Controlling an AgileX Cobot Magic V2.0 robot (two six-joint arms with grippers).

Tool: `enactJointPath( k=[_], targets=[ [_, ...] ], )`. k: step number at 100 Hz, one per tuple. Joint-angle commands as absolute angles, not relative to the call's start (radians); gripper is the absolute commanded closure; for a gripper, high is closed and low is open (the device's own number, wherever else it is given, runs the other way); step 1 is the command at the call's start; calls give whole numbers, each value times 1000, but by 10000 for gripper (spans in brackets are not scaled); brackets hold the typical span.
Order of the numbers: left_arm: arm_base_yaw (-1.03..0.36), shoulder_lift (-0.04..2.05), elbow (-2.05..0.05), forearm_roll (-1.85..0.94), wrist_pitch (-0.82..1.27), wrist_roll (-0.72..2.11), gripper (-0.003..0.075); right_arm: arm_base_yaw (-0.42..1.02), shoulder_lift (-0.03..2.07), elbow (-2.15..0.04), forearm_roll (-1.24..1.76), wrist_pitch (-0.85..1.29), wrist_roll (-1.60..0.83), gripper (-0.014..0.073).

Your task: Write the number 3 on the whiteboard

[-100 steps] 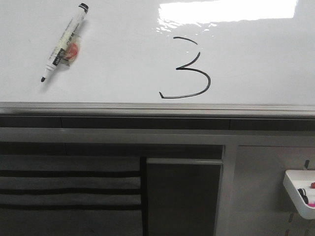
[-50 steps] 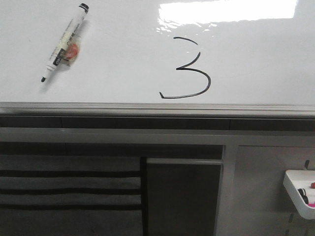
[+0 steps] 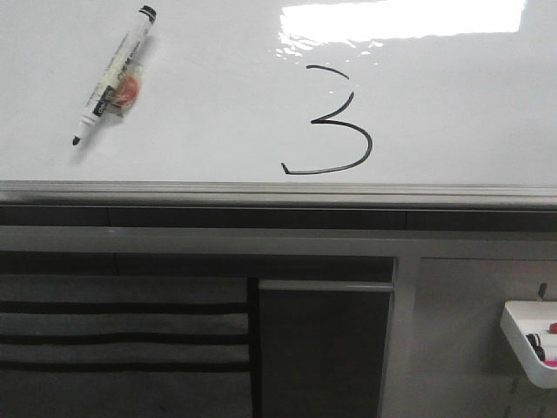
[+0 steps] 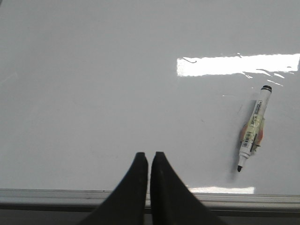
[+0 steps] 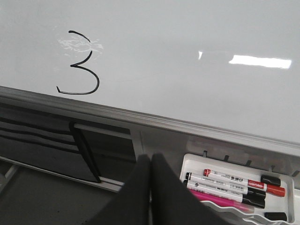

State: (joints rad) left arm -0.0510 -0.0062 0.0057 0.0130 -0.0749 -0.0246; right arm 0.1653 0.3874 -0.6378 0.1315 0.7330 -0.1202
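The whiteboard (image 3: 218, 104) fills the upper half of the front view, and its grey edge strip (image 3: 278, 193) runs the full width just below the writing area. The 3 (image 3: 329, 122) sits right of centre on the board, its long tail ending just above the strip, with a patch of glare (image 3: 400, 22) just beyond its top curve. To the left, well apart from the numeral, a marker (image 3: 113, 74) lies on the board at a slant, uncapped tip toward the strip, with a small orange-red object against its barrel that is too small to identify. Between marker and numeral the board is bare white, and so is the stretch right of the numeral. Below the strip are dark panels, and a white tray (image 3: 529, 340) hangs at the lower right holding markers. In the left wrist view the left pincer (image 4: 149, 161) hangs over the board near the strip, its two black fingers pressed together with only a hairline seam between them and nothing in them; the marker (image 4: 253, 127) lies well off to one side of it. In the right wrist view the right pincer (image 5: 150, 164) is below the strip, off the board, fingers likewise closed together and empty, just beside the tray (image 5: 234, 187) of red, black and pink markers; the 3 (image 5: 78, 63) shows beyond it.
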Motion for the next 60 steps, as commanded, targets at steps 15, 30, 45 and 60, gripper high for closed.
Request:
enactJointPath(
  k=[15, 30, 45, 60],
  targets=[
    [-48, -37, 9, 11, -157, -33, 738, 161, 387, -657, 135, 663, -121, 668],
    [-48, -37, 9, 11, -157, -33, 738, 127, 288, -576, 138, 567, -120, 668],
    [-48, -37, 9, 11, -157, -33, 738, 61, 156, -363, 197, 331, -120, 668],
    [-48, -37, 9, 11, -157, -33, 738, 16, 52, -176, 251, 189, -120, 668]
  ],
)
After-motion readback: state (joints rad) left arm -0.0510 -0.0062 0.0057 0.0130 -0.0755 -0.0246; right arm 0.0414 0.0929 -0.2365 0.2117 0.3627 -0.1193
